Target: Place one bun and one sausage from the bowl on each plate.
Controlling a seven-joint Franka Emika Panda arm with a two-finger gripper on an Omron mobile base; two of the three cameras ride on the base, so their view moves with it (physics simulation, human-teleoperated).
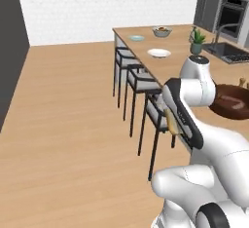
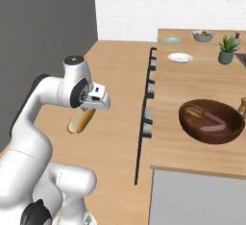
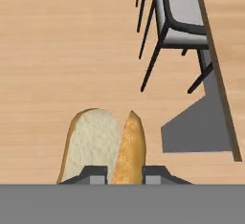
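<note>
Golden bun clamped in hand, above floor

Glossy dark wooden bowl; matt, crusty bun.

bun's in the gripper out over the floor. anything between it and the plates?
The gripper holds the bun over the floor, off the counter's stool side. The stools stand below counter height. White plate and blue plate are bare; nothing visible blocks the way.
</note>
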